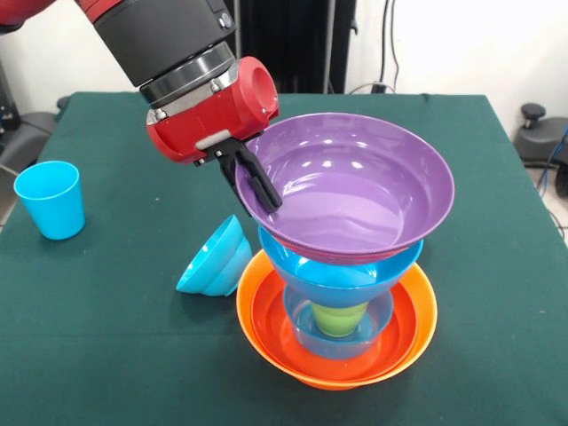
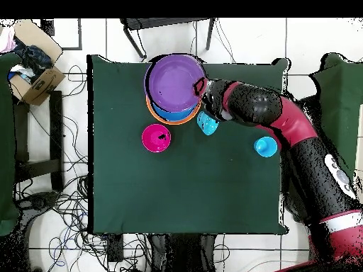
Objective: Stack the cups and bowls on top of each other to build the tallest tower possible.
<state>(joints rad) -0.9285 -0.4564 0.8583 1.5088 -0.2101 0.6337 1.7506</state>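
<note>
You are looking at the red and black arm's end effector (image 1: 257, 182) clamping its dark fingers (image 1: 264, 188) over the rim of the wide glossy purple plastic bowl (image 1: 355, 191), one finger inside and one outside. That bowl is sitting tilted on top of the tower (image 1: 342, 293): beneath it a blue plastic bowl (image 1: 342, 271) is resting on the lime green plastic cup (image 1: 340, 317) that is standing in an upright clear-blue bowl, all inside the big orange plastic bowls (image 1: 266, 328) on the green-covered desk (image 1: 106, 337). Just beside the orange bowls, a light blue bowl (image 1: 216, 259) is lying on its side on the desk. The light blue plastic cup (image 1: 51, 199) is standing upright, well apart, near the desk's edge. In the overhead view a small pink-red bowl (image 2: 156, 137) is sitting near the tower.
</note>
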